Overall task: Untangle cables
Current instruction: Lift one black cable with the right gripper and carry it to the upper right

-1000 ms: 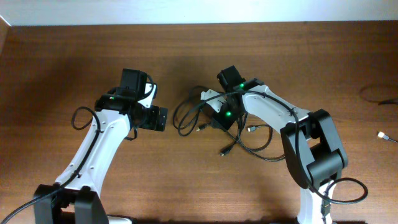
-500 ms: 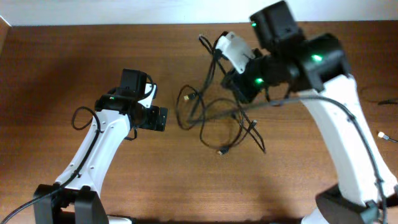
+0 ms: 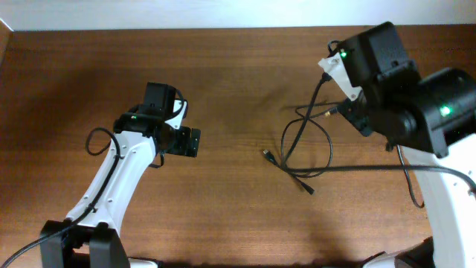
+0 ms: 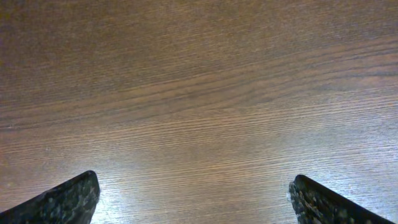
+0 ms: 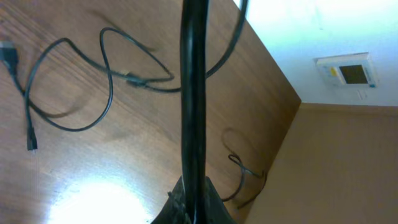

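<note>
My right claw (image 5: 189, 202) is pinched shut on 1 black strand (image 5: 193, 93), which runs straight up the middle of the right wrist view. The arm stands high over the right side of the surface (image 3: 223, 67). The cables (image 3: 285, 143) trail down from it. Their lower loops appear to lie on the wood right of centre, with 1 plug (image 3: 265, 155) pointing left and another (image 3: 306, 188) nearer me.

My left claw (image 4: 193, 196) is spread wide over bare wood with nothing between its fingers. It sits well apart from the bundle.

Here is what worries me:

- **Tightening the tangle.** The strands cross at a small junction (image 5: 134, 79). Nothing pins the low end down, so I judge that more lift would drag the whole bundle or cinch that crossing tighter, not free it.
- **Losing the grip.** A thin, slick cord held by 1 pinch could slide out and drop back in a heap.
- **Snagging a plug.** A plug could catch inside the big loop (image 5: 68, 118) if I pull sideways.
- **Grabbing the wrong wire.** The arm's own wire (image 3: 407, 186) hangs close by, so I must not grab it by mistake.

Another thin cord (image 5: 239, 171) lies near the right edge, apart from the rest. I see no containers, bins or trays anywhere.
</note>
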